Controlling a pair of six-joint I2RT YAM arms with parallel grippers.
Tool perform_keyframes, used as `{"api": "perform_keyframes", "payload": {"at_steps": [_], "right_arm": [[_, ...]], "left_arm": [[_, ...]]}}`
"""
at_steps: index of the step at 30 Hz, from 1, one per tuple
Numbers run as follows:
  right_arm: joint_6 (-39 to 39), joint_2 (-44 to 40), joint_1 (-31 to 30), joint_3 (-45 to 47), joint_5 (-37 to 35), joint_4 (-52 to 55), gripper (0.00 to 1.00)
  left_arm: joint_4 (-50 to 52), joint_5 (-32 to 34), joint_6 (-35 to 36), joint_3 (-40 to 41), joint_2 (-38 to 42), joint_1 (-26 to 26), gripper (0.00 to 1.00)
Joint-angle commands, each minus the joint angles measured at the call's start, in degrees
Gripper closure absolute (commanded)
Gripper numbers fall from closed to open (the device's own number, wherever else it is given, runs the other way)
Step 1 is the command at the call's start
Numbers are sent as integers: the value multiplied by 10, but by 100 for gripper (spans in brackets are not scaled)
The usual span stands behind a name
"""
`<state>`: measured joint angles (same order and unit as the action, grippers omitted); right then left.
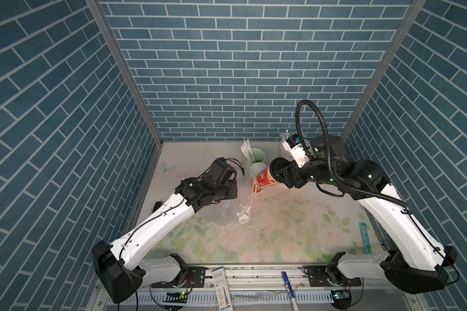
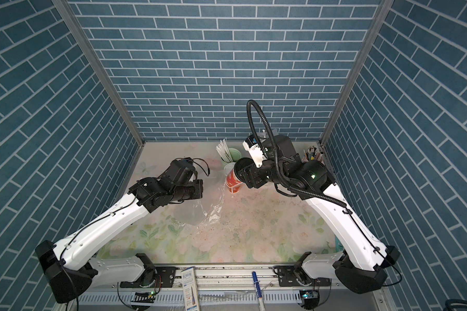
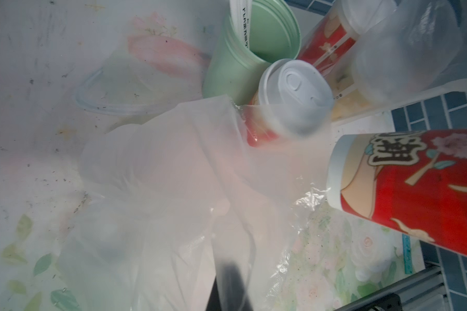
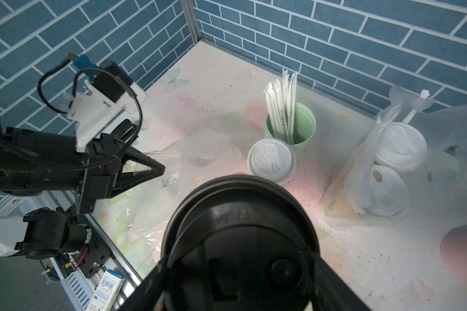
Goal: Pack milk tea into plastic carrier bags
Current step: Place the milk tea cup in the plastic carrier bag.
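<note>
1. The left gripper [image 4: 158,169] is shut tight, pinching the thin, floppy bag [image 1: 232,215] in the middle of the worktop [image 1: 294,215].
2. The right gripper [image 1: 277,176] has its fingers wide around the tipped red cup [image 1: 263,183] near the back edge. I think it squashes, so hold it softly.

We look down on a floral-print table [image 1: 294,215] between blue brick walls [image 1: 227,80], where the right gripper [image 1: 277,176] clasps a tilted red cup [image 1: 264,181] by its black-lidded end, base angled down toward a clear plastic bag [image 1: 235,215]. The left gripper [image 1: 231,194] sits at the bag's upper edge, its jaws hidden from us. Behind the red cup stand a white-lidded cup [image 1: 256,168] and a mint-green cup [image 1: 256,156] of wrapped straws [image 1: 247,149].
</note>
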<state>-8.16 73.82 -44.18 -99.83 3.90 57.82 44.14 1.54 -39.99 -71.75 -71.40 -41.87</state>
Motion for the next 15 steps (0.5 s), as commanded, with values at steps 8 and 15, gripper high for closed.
{"api": "perform_keyframes", "payload": {"at_steps": [8,15], "right_arm": [[-55,-9,3,20,103,-33,37],[-72,-28,2,21,129,-44,37]], "left_arm": [[-111,-42,-51,39,12,-3,100],[-150,-26,-71,61,25,-4,100]]}}
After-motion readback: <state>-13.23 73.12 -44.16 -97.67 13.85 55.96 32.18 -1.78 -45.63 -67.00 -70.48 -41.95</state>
